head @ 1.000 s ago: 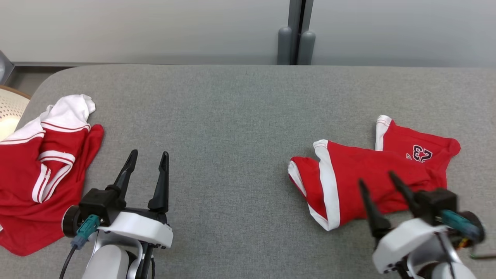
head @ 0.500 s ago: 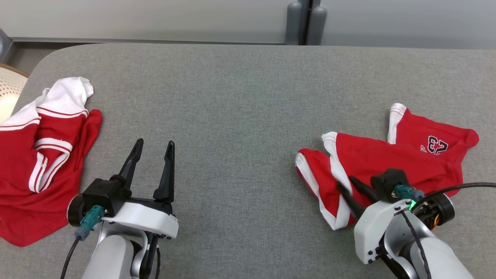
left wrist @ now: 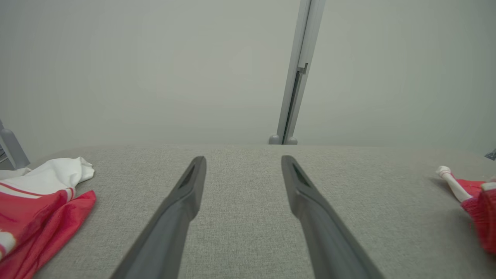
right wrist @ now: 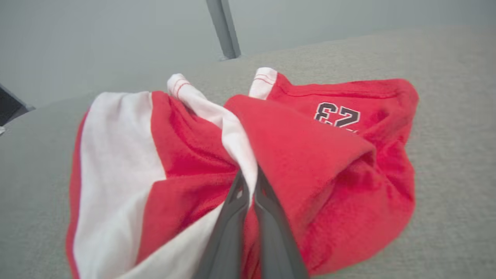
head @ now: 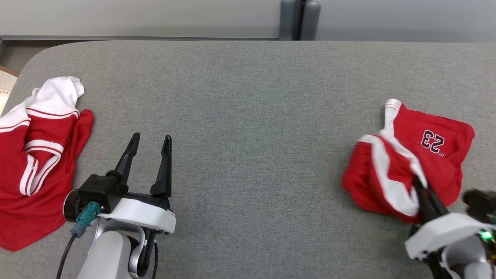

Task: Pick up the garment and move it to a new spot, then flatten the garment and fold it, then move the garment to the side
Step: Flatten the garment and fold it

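Right tool point(head: 417, 181) is clamped tight on the red shorts point(head: 445, 162), fingers pressed together on a fold by the white side stripe. The right wrist view shows the same: tool point(right wrist: 248, 180) pinching a ridge of cloth, shorts point(right wrist: 310, 147) bunched up around it. The shorts sit on the grey desk point(head: 240, 116) well to the right of the grey post point(head: 294, 19) and nearer the robot than it. The "23" print point(head: 432, 140) is on the part farthest from the tool. Most of the cloth looks to rest on the desk, with only the pinched bit pulled up; I can't tell how much is off the surface. Left tool point(head: 150, 136) is wide apart, holds nothing, and hovers over bare desk left of the post and near the robot. The left wrist view shows both its fingers spread with nothing between point(left wrist: 243, 159). A red-and-white jersey point(head: 38, 155) lies crumpled far left of the post, untouched and well apart from the left tool. Progress, as a judgement: very early, with the grasp for the pick-up made and the near left part of the shorts pulled to the right. The lift and carry to a new spot are not done, and flattening, folding and moving aside are all left. The shorts are crumpled, so flattening will likely need both tools on the edges.
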You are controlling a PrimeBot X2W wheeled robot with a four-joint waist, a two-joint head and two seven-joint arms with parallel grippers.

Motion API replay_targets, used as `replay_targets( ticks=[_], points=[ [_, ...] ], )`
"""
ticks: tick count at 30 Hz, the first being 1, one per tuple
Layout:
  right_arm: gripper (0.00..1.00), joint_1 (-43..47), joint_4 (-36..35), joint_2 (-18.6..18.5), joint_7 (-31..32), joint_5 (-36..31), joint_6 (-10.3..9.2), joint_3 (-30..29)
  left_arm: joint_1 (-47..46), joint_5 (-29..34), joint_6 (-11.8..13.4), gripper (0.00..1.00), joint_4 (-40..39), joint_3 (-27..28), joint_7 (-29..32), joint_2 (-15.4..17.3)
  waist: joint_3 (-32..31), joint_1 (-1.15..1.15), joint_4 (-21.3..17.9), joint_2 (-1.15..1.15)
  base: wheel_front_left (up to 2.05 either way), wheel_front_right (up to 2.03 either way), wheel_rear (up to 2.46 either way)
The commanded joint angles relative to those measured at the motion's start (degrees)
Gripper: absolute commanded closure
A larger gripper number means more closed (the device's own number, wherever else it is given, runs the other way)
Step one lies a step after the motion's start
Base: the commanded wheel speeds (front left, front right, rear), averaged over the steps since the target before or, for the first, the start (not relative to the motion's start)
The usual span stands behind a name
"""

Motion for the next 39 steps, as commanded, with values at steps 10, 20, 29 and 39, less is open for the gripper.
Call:
replay_targets(
  ticks=[10, 20, 29, 39],
  points=[
    [0.0, 3.14, 8.22, 0.12, -13.02, 19.24, -0.03, -1.97, 0.06, 0.47, -0.23, 0.0, -0.28, 1.04, 0.0, 0.15, 0.27, 0.0, -1.59, 0.0, 0.0, 0.0, 0.0],
    [0.0, 2.02, 0.54, 0.12, -17.82, 5.88, -0.03, -1.13, 0.41, 0.91, -0.04, 0.0, -0.89, 1.38, 0.0, -0.04, -0.1, 0.0, -1.98, 0.0, 0.0, 0.0, 0.0],
    [0.0, 4.0, -10.36, -0.71, -12.36, -5.79, -0.03, 1.42, 2.64, 1.57, -0.03, 0.0, -2.37, 1.07, 0.01, -0.29, -1.9, 0.0, -1.74, 0.0, 0.0, 0.0, 0.0],
    [0.0, 6.0, -13.08, -0.35, -10.17, -4.78, -0.03, 1.5, 4.43, 1.41, 0.22, 0.0, -2.41, 0.25, 0.0, -0.47, -2.75, 0.0, -1.72, 0.0, 0.0, 0.0, 0.0]
  ],
)
